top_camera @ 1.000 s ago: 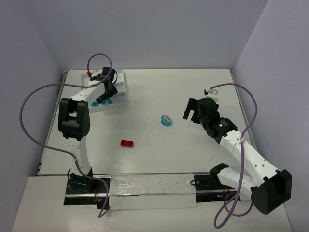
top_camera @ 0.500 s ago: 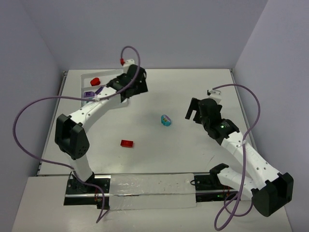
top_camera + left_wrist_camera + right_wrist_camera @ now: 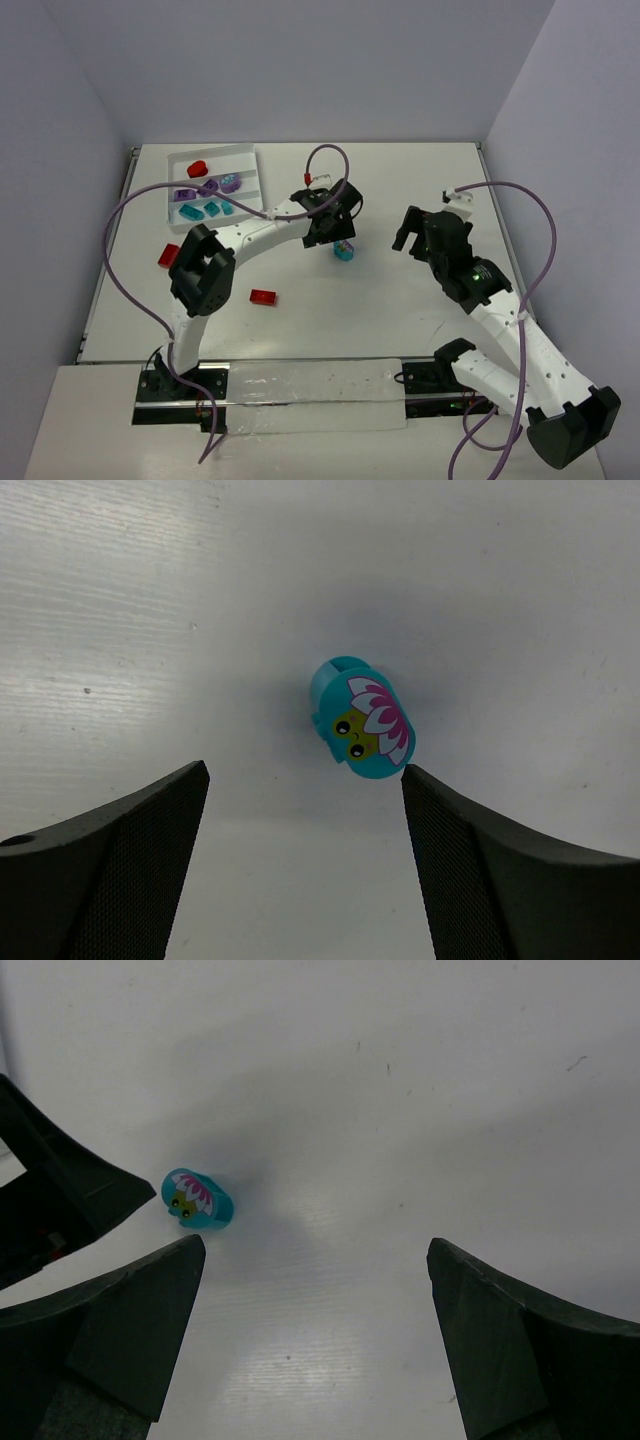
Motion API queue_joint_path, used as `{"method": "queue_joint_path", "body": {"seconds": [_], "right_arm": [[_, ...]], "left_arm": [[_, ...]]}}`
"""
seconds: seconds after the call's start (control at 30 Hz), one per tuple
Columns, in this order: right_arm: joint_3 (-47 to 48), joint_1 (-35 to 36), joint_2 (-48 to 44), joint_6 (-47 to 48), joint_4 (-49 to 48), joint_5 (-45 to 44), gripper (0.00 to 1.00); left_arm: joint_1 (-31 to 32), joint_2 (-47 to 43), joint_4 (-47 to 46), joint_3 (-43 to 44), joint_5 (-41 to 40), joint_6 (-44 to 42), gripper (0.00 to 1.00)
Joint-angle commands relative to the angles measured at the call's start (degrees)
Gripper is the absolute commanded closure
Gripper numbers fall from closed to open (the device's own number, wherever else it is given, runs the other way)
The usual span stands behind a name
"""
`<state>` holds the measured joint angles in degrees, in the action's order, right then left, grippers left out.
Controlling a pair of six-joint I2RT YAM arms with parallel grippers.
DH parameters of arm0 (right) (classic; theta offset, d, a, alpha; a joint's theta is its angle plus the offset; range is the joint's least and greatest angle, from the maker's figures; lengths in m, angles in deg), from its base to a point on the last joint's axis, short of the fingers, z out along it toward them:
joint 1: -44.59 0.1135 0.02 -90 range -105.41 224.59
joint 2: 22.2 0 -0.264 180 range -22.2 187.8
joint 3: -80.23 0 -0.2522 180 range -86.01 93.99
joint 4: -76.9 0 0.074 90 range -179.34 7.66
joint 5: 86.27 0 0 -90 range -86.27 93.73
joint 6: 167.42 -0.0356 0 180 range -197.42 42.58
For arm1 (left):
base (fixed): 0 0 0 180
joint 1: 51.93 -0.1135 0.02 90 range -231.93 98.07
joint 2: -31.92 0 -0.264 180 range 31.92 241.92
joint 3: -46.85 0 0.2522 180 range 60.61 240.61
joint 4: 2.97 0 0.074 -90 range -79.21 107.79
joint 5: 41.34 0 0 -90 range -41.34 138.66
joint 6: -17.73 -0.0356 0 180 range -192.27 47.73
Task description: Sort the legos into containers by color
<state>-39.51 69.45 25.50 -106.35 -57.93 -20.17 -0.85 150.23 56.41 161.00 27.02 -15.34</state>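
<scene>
Left wrist view: left gripper (image 3: 302,780) spread wide, empty. Teal piece (image 3: 362,732) just past fingertips at 12 o'clock, lying on table, not touched. Likely light, rigid, smooth plastic; rounded shell may roll or squirt out, so pinch low across middle, centred. Right gripper (image 3: 315,1250) spread, empty, piece at its 10 o'clock. Tray (image 3: 235,160) well apart, 10 o'clock from piece.
</scene>
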Motion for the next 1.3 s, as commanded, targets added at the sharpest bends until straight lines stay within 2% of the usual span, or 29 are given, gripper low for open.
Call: {"method": "queue_joint_path", "body": {"seconds": [0.0,0.2,0.53,0.63,0.8,0.83,0.97,1.0,1.03,1.13,1.2,1.27], "right_arm": [[0.24,-0.20,0.79,-0.46,0.49,0.25,0.00],[0.61,-0.25,0.25,-0.25,0.44,0.50,0.00],[0.89,-0.25,-1.81,-0.41,1.20,1.62,0.00],[0.36,-0.25,-2.43,-0.86,0.59,2.87,0.00],[0.28,-0.16,-2.09,-1.21,0.23,3.68,0.00],[0.40,-0.16,-2.08,-1.15,0.23,3.68,0.00],[0.70,-0.17,-2.21,-1.04,0.19,3.72,0.00],[0.70,-0.17,-2.20,-1.04,0.12,3.74,0.00],[0.72,-0.17,-2.06,-1.02,0.03,3.66,0.00],[0.87,-0.08,-1.91,-0.87,-0.30,3.42,0.00],[1.04,-0.16,-1.82,-1.04,-0.46,3.24,0.00],[1.09,-0.14,-1.95,-1.35,-0.78,3.18,0.00]], "left_arm": [[3.59,2.95,3.55,5.76,-2.81,8.05,0.12],[4.01,5.75,0.57,5.72,-2.74,10.27,0.14],[4.26,14.96,5.61,15.27,-6.58,15.02,0.15],[4.29,15.71,5.72,15.12,-8.50,15.84,0.16],[4.22,18.49,6.29,17.32,-8.42,15.74,0.24],[4.28,18.79,6.59,17.91,-8.42,15.68,0.26],[4.20,19.28,6.33,17.72,-7.72,15.22,0.47],[4.20,19.07,6.44,17.47,-7.75,15.11,0.60],[4.23,18.60,6.98,17.53,-7.94,14.82,0.81],[4.03,16.40,9.83,17.12,-9.56,14.25,1.00],[3.28,14.22,10.51,15.56,-10.64,12.75,1.00],[2.11,8.37,10.64,12.20,-12.51,10.66,1.00]]}}
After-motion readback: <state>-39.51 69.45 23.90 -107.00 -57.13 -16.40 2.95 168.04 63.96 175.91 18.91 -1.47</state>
